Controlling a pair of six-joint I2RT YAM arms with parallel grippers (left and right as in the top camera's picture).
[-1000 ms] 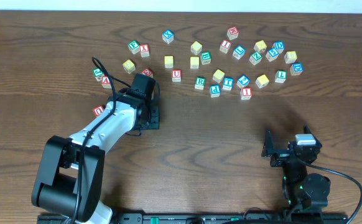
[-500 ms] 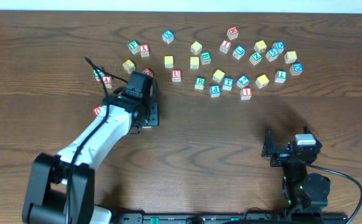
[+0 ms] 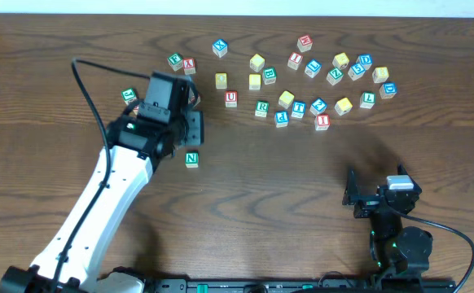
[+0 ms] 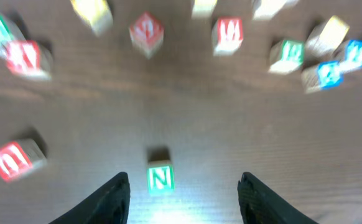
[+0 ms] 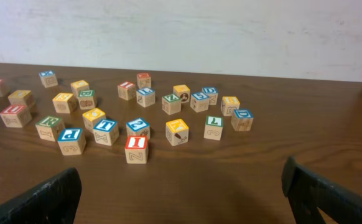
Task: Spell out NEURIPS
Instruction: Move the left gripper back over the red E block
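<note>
A green N block (image 3: 191, 159) stands alone on the wooden table, in front of the scattered letter blocks. In the left wrist view the N block (image 4: 160, 177) lies between and just ahead of my open fingers. My left gripper (image 3: 195, 130) is open and empty, raised above and just behind N. A red U block (image 3: 231, 98), green R block (image 3: 261, 107), blue P block (image 3: 282, 118) and red I block (image 3: 322, 121) sit in the cluster. My right gripper (image 3: 359, 198) is open and empty at the front right, and its wrist view (image 5: 181, 199) faces the red I block (image 5: 136, 149).
Several more letter blocks lie along the back, from a green block (image 3: 174, 59) on the left to a blue block (image 3: 388, 89) on the right. A red block (image 4: 13, 160) lies left of N. The left arm's cable (image 3: 86, 81) loops over the table.
My left gripper has let go of the N block and lifted almost straight up. The N block now shows on the table. The right arm has not moved.
</note>
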